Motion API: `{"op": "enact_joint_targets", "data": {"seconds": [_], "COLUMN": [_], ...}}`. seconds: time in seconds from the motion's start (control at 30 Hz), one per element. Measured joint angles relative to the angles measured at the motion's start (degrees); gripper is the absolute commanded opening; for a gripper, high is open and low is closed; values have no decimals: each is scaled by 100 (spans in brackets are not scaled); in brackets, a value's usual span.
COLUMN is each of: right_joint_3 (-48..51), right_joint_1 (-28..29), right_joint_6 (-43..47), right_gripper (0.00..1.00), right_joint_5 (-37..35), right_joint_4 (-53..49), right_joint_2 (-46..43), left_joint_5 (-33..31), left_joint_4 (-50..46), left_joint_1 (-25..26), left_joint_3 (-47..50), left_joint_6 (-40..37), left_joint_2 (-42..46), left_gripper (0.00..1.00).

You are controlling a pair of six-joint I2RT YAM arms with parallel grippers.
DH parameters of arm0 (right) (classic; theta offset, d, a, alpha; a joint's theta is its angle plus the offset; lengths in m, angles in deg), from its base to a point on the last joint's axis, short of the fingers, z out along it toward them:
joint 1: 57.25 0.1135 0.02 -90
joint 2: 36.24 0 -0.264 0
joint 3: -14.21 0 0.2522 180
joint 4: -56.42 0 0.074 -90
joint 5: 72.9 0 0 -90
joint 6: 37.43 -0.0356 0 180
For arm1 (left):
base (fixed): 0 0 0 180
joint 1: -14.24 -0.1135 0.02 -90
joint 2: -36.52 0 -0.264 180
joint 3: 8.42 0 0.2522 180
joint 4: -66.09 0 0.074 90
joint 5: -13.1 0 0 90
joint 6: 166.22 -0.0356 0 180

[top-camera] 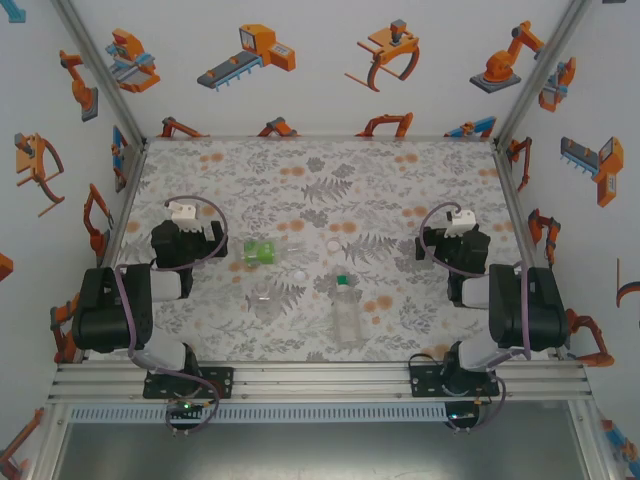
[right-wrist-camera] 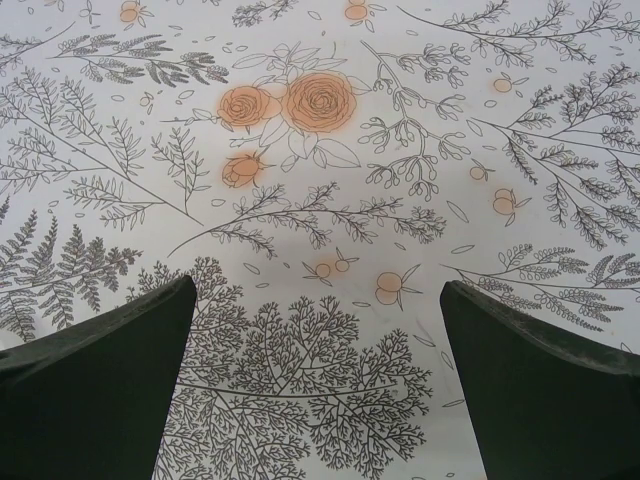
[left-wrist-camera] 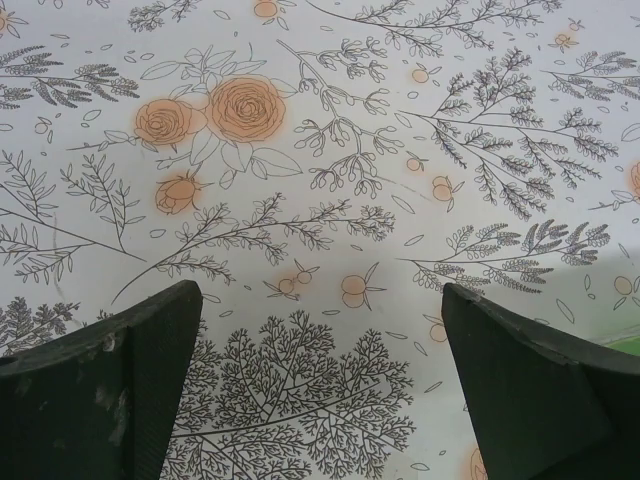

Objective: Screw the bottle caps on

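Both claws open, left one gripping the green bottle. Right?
No. The left claw is open but grips nothing: the left wrist view has bare table between its fingers. The green bottle lies on the table apart from it, as the top view shows. The right claw is open, as stated.

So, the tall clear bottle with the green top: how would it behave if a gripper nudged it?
The tall clear bottle looks empty, so probably light and easily shoved across the table. Its long round body seems to lie flat, so it may roll. The see-through walls look thin and would likely flex under a squeeze.
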Motion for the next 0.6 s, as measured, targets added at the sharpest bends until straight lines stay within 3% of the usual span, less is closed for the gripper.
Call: {"op": "enact_joint_targets", "data": {"seconds": [0.6], "right_joint_3": [-118], "right_joint_1": [0], "right_joint_6": [-2], "right_gripper": [99], "right_joint_5": [-4], "right_joint_4": [-157], "right_joint_2": [0], "left_joint_5": [0], "left_joint_4": [28], "left_joint_1": [0], "left_joint_3": [0], "left_joint_6": [0], "left_joint_2": [0], "left_gripper": [97]}}
